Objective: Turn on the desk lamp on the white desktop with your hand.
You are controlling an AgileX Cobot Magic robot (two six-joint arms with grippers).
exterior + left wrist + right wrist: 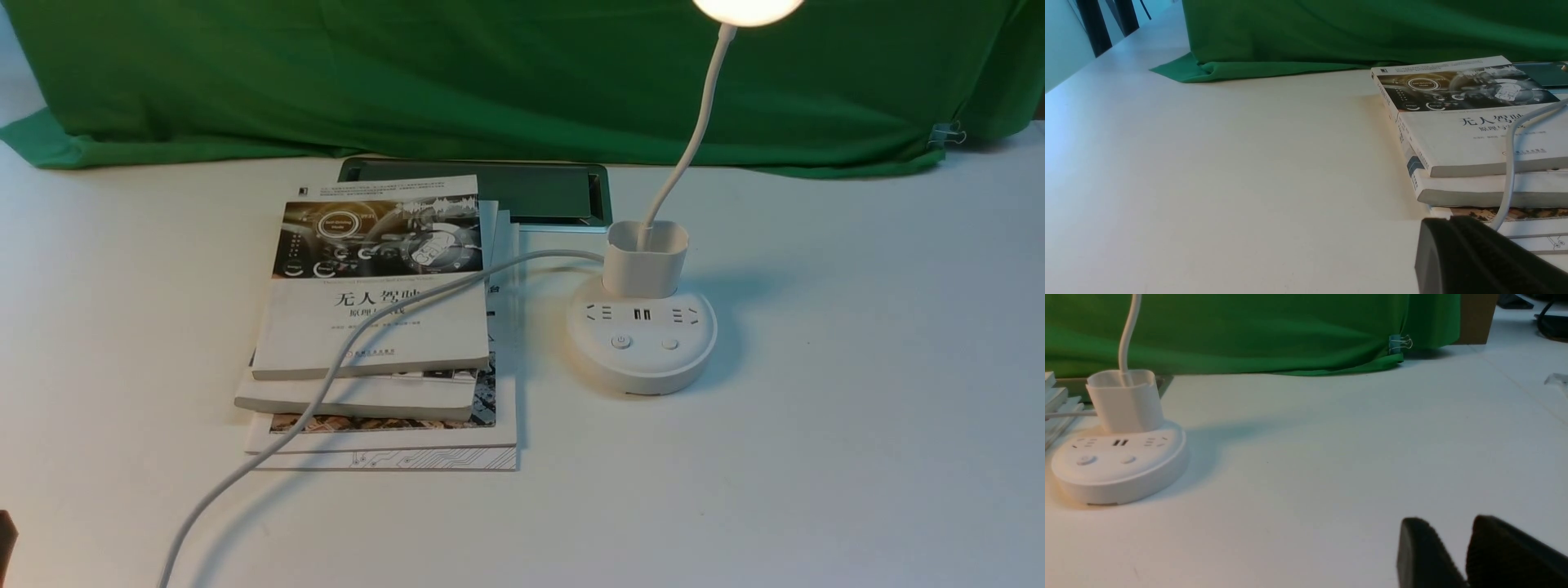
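The desk lamp (pixel 641 343) stands on the white desktop (pixel 816 457), right of centre. Its round head (pixel 747 8) glows at the top edge. The puck base carries two buttons (pixel 621 341), and the cup holder (pixel 645 257) sits behind them. The lamp also shows in the right wrist view (pixel 1118 461). My right gripper (pixel 1449 522) hovers low over bare desktop well to the lamp's right, with a small gap between its fingertips, empty. My left gripper (pixel 1449 219) is shut and empty near the books' front left corner. Only its dark tip (pixel 6 539) shows in the front view.
A stack of books (pixel 375 318) lies left of the lamp, with the white cable (pixel 343 367) running over it toward the front edge. A dark panel (pixel 531 192) lies behind the books. Green cloth (pixel 490 73) covers the back, with a binder clip (pixel 947 135) at right.
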